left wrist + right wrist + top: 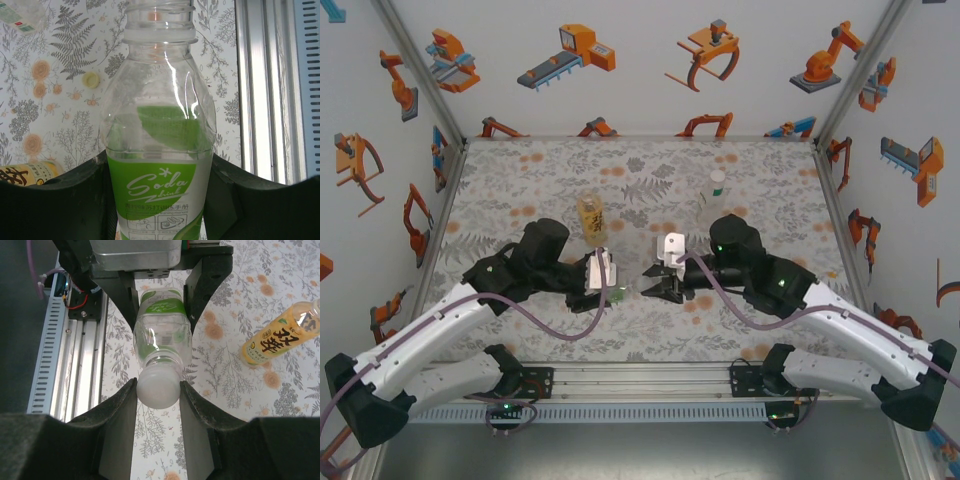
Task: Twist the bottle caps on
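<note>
A clear bottle with a green "Soda drink" label (159, 150) is held tilted, neck end up, above the table, with my left gripper (157, 159) shut on its labelled body. A whitish cap (157, 386) sits on the bottle's neck (161, 360), and my right gripper (158, 385) is shut on that cap, one finger on each side. From above, the left gripper (608, 288) and right gripper (651, 287) face each other near the table's front middle. A pale yellow cap (91, 79) lies loose on the table. An amber bottle (591, 218) stands just behind the grippers.
A slim clear bottle (715, 190) stands at the back right. The aluminium rail (640, 380) runs along the near edge, in front of the held bottle (70, 355). White walls with orange robot pictures enclose the patterned table (520, 180).
</note>
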Robot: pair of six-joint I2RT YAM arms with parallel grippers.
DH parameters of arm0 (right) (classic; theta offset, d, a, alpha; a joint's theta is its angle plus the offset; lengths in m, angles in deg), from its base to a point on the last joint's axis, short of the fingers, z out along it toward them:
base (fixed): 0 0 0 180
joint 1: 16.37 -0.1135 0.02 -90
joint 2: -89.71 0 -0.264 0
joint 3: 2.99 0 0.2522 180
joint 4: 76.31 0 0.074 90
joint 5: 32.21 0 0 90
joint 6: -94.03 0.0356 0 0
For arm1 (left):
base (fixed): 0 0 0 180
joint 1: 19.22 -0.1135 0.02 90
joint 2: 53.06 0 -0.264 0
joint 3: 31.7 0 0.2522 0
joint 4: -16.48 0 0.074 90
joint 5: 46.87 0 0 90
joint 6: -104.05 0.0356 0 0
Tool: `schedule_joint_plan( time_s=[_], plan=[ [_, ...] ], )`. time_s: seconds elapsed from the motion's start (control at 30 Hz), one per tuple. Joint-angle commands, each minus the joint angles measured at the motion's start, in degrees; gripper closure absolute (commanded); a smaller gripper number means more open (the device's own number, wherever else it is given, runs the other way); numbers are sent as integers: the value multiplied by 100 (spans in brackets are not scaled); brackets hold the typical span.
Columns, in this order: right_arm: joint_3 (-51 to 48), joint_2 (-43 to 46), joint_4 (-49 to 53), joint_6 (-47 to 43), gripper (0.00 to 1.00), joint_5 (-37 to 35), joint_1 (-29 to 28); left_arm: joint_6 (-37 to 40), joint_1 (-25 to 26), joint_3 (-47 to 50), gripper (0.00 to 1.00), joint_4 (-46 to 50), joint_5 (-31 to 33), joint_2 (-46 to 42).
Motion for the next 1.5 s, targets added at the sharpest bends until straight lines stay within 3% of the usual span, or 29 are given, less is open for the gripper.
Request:
schedule_joint_plan(
  time_s=[0.0, 0.5, 0.97, 1.3, 1.47],
  plan=[
    [-118, 1, -442, 63, 89, -113, -73, 17, 15, -43, 100, -104, -111, -163],
    [-395, 165, -882, 187, 91, -384, -165, 8, 15, -21, 100, -160, -219, -211],
    [-331, 39, -773, 358, 92, 86, -175, 34, 15, 0, 100, -174, -365, -249],
    [-298, -46, -871, 1000, 95, -180, -199, 43, 15, 11, 100, -172, -409, -256],
    [-403, -60, -1166, 1955, 98, -753, -198, -26, -19, 42, 100, -287, -357, -300]
  ],
)
